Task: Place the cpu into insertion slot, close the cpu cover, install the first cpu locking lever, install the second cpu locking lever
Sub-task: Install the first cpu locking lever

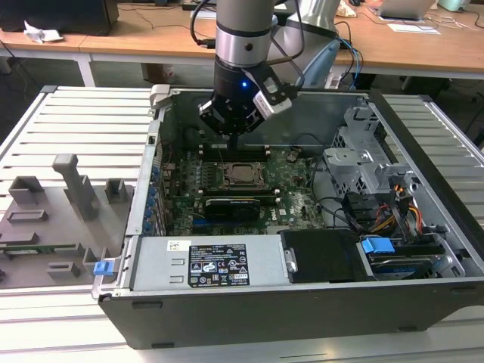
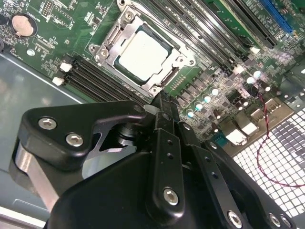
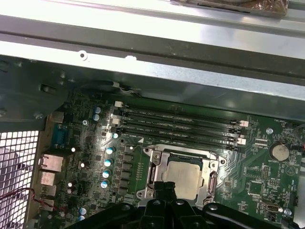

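An open dark-grey metal computer case (image 1: 423, 249) lies on its side on a pale slatted surface (image 1: 83, 121). Inside it, a green motherboard (image 1: 291, 193) faces upward.

The robot's black hand (image 1: 234, 138) hangs from the grey arm, down inside the case, just above the motherboard. Its two fingers (image 2: 164, 112) are pressed together, closed with nothing between them. In both wrist views the fingertips sit right at the edge of the socket.

The small, flat, square cpu with a silvery-grey top (image 2: 143, 52) lies flat in the square black insertion slot (image 2: 125, 32) near the middle of the board; the first wrist view shows it (image 3: 185, 177) seated in the same place. The thin, silvery metal cpu cover, a square frame with a square window (image 2: 169, 74), lies down over the slot, framing the chip.

Long, narrow black memory slots (image 3: 176, 126) run just beside the socket. A long black expansion card (image 1: 236, 206) lies across the board, on the socket's near side in the exterior view. On the exterior view's left, grey plastic fixtures (image 1: 72, 185) stand on the surface, right beside the case.
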`<state>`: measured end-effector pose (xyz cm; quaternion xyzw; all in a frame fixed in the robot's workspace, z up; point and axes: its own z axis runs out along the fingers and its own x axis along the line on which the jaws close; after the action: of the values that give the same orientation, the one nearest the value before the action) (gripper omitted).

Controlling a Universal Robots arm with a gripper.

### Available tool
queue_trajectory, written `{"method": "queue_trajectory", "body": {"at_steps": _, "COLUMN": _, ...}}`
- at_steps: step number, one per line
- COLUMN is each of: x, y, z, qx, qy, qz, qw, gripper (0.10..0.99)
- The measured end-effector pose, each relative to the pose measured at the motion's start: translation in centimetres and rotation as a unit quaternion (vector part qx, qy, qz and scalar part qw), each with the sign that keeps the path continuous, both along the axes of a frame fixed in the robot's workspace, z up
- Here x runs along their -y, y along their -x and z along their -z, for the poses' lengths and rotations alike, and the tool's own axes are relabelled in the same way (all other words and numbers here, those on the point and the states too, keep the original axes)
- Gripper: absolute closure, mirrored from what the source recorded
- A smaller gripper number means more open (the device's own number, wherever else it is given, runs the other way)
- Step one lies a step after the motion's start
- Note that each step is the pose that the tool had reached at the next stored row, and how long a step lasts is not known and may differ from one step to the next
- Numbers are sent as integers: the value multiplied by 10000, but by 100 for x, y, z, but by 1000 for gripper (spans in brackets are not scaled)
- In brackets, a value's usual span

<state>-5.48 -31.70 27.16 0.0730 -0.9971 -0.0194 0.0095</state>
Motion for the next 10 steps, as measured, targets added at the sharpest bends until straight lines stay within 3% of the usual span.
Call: {"method": "queue_trajectory", "body": {"at_steps": 10, "x": 0, "y": 111, "z": 1, "qx": 0, "qy": 0, "qz": 0, "qw": 10000, "gripper": 980}}
